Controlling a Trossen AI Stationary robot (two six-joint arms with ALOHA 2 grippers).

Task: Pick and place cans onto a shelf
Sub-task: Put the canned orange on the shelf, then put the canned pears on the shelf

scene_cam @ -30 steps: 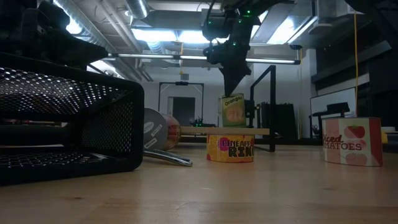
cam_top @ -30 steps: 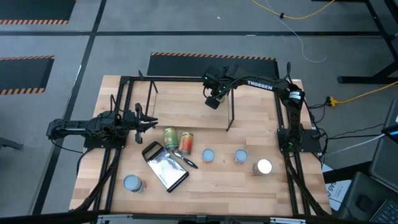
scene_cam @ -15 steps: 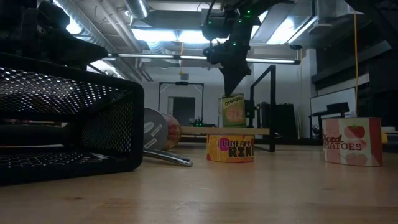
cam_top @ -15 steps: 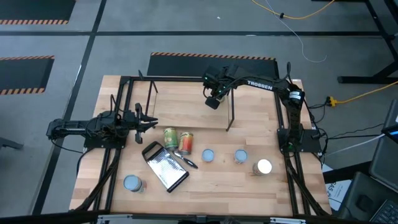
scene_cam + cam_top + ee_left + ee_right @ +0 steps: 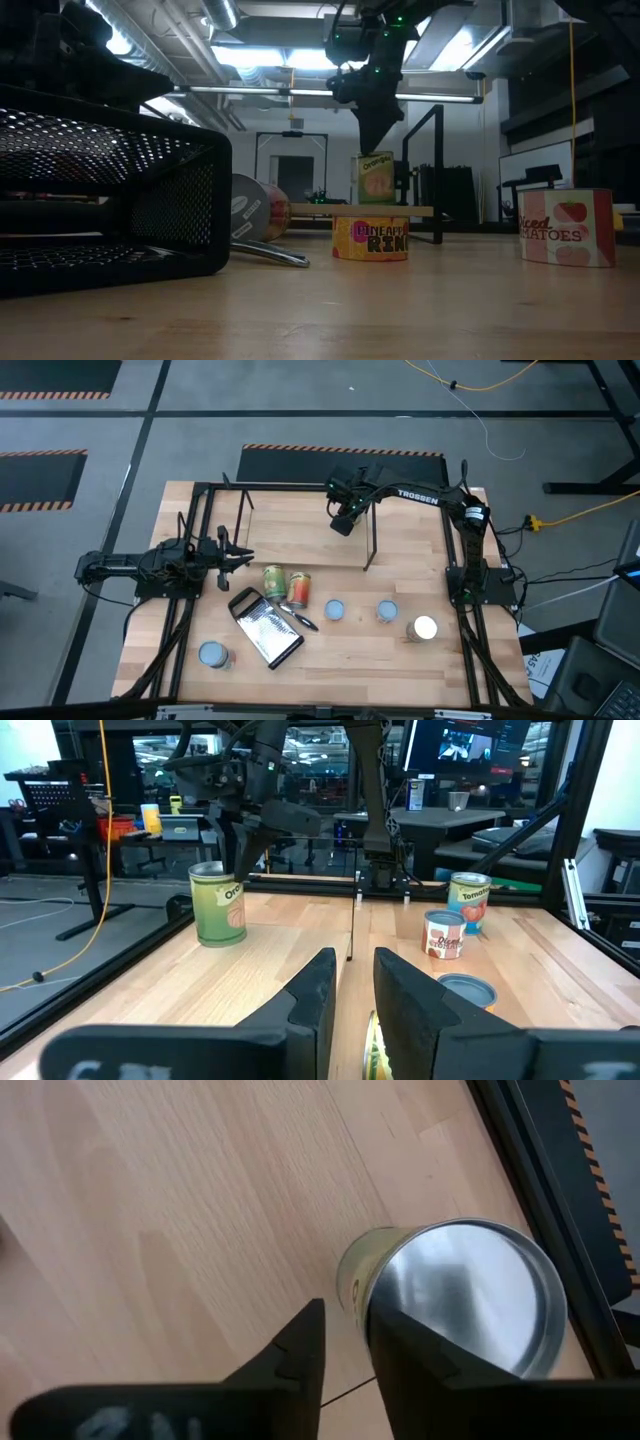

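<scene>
On the wooden table (image 5: pixel 420 660), loose cans (image 5: pixel 334 609) are found nearest, and the left gripper (image 5: pixel 240 553) is parked beside them, slightly parted and empty. Farther off, a green can (image 5: pixel 375 178) is stood on the shelf (image 5: pixel 310 210) beneath the narrowly parted right gripper (image 5: pixel 377 140). The can could be toppled if snagged on withdrawal. Whether the fingers touch it cannot be made out.

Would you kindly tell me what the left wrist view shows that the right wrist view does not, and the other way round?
Only the left wrist view shows a short red-labelled tin can, a taller tomato-labelled tin can and a blue-grey-topped tin can. Only the right wrist view shows the green-labelled can's shiny silver lid from above, just past the right tool. Both share that can and the light wooden surface.
</scene>
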